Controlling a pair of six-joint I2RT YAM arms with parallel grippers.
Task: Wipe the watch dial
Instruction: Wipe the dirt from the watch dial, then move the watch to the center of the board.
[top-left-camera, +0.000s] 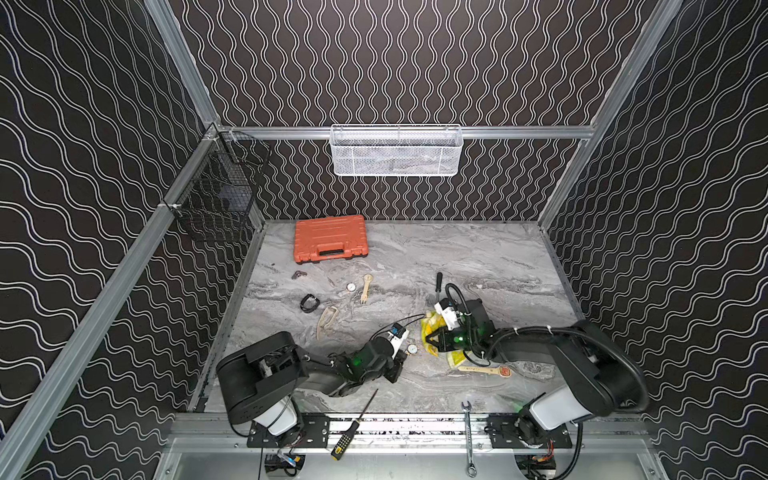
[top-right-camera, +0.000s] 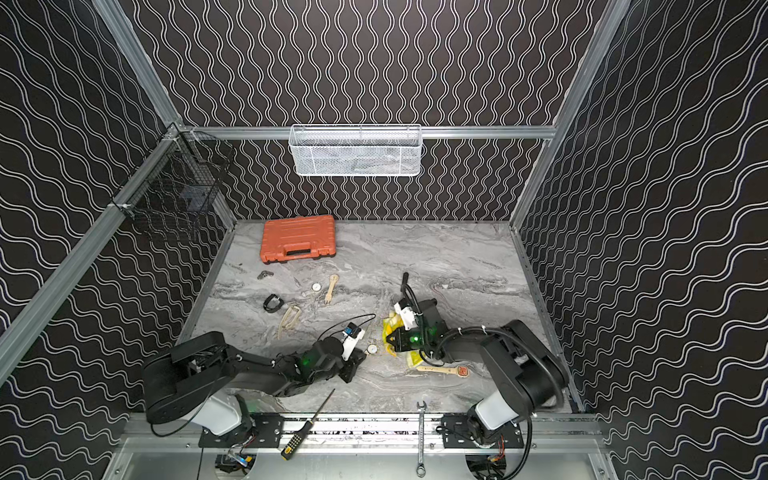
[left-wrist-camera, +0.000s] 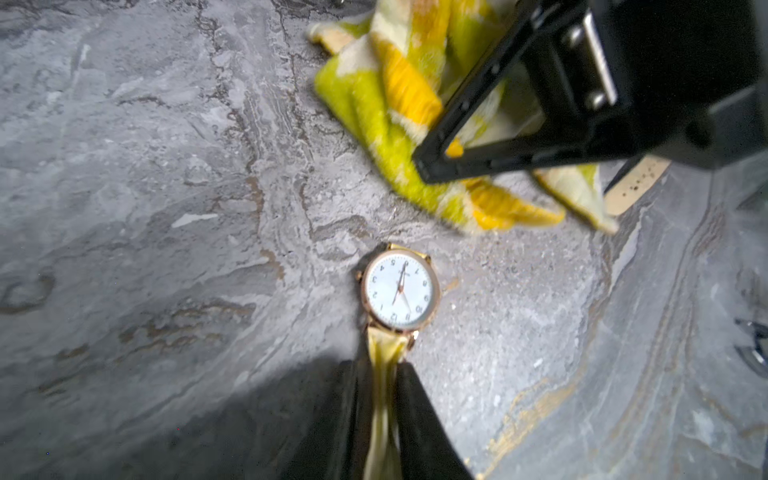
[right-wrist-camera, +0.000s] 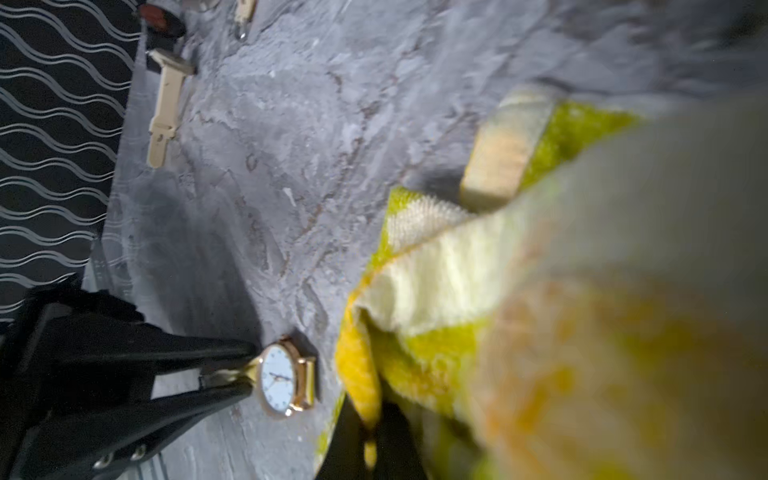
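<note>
Nearest the lens, a screwdriver with a yellow-and-black handle (top-left-camera: 353, 430) lies slanted across the front metal rail (top-left-camera: 395, 440). To its right a silver open-ended wrench (top-left-camera: 468, 436) crosses the same rail.

At the far left a black wire basket (top-left-camera: 216, 195) hangs on the side wall. On the grey marbled tabletop (top-left-camera: 478, 257) an orange plastic case (top-left-camera: 330, 239) lies closed near the back. Nearer the front are a looped black watch band (top-left-camera: 308, 302), a beige strap (top-left-camera: 326, 322) and a small loose round watch head (top-left-camera: 351, 286).

The left gripper (left-wrist-camera: 382, 368) reaches low over the table. Its two black fingers press on either side of the pale yellow strap of a gold-rimmed, white-dialled wristwatch (left-wrist-camera: 400, 291), pinching that strap between them. The wristwatch sits on the front half of the tabletop near its middle, between the two grippers. Its dial is uncovered, and it lies near the fleecy yellow, green and white cloth (left-wrist-camera: 374, 104) without touching it.

The right gripper (left-wrist-camera: 430, 166) has its jaws closed together on a fold of the cloth, and the rest of the cloth is bunched on the table beneath. Behind that arm lies a black-handled screwdriver (top-left-camera: 438, 282). Farther right, a beige strap with a reddish round end (top-left-camera: 484, 369) pokes out from under the cloth.
</note>
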